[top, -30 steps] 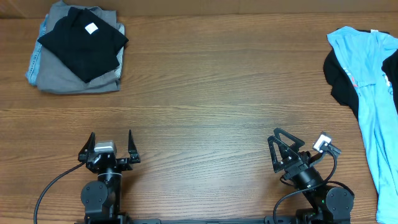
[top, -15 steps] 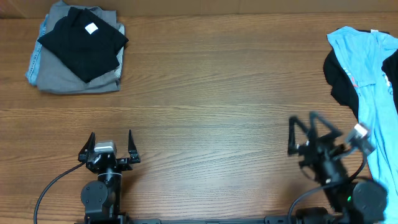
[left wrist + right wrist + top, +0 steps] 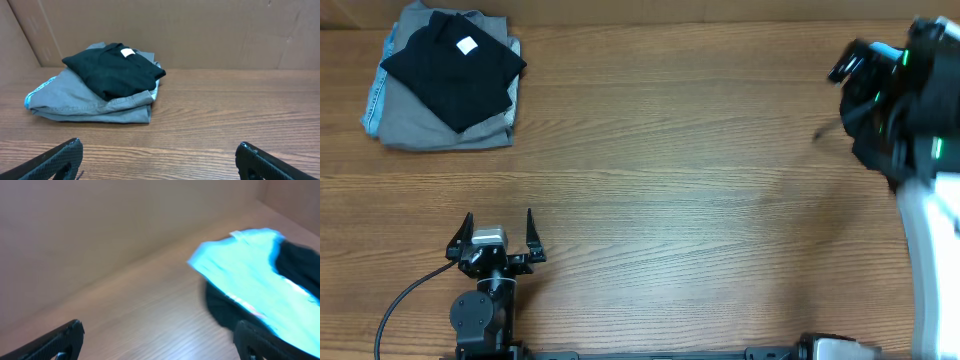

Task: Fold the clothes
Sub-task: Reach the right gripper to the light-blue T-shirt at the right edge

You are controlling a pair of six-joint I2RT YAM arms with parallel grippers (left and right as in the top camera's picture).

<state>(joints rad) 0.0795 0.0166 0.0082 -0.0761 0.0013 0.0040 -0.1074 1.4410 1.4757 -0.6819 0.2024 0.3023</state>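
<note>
The shirt (image 3: pixel 240 275) lies ahead and right of the released right claw (image 3: pixel 157 332), slanting rightward, while the released left claw (image 3: pixel 160 152) sits far across the counter (image 3: pixel 670 200).

Overhead cam sat fixed, looking straight down on the counter (image 3: pixel 670 150), robot's side at the bottom edge. Left wrist cam rode behind the left end effector (image 3: pixel 499 218), well above the wood, facing fwd to the back wall (image 3: pixel 200 30), its fingertips (image 3: pixel 65 157) in the lower corners. Both caught the folded pile (image 3: pixel 445 75): top left from above, left of centre from the wrist. Right wrist cam tilted down past the right end effector (image 3: pixel 159 327), pic blurred, facing the T-shirt (image 3: pixel 245 275) & wall. From above, the right arm (image 3: pixel 900 95) loomed near the lens, top right.
</note>
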